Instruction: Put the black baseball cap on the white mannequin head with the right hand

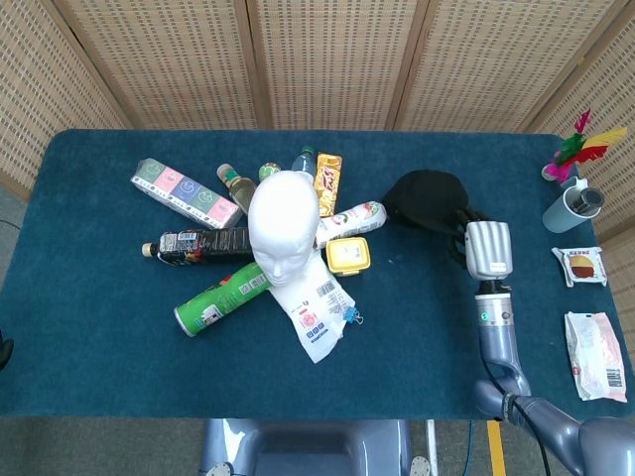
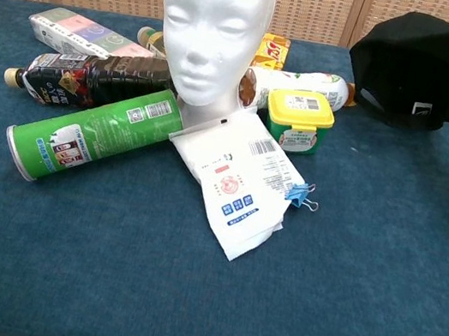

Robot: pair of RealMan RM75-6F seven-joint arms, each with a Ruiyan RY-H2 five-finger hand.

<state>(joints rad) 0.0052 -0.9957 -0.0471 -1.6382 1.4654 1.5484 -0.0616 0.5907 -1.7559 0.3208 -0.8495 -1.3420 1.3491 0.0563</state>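
The white mannequin head [image 1: 283, 226] [image 2: 212, 31] stands upright amid clutter at the table's middle, facing the front edge. To its right the black baseball cap [image 1: 425, 200] [image 2: 429, 69] is tilted up off the cloth, its brim side raised. My right hand [image 1: 487, 248] grips the cap's right edge; in the chest view the hand is almost out of frame at the top right corner. My left hand just shows at the left edge of the head view.
Around the mannequin lie a green can [image 1: 220, 297], a dark bottle [image 1: 196, 245], a white pouch [image 1: 317, 307], a yellow tub [image 1: 348, 255] and snack packs. At the far right are a cup [image 1: 572, 206], a feather toy [image 1: 579, 147] and wrapped snacks [image 1: 595, 354].
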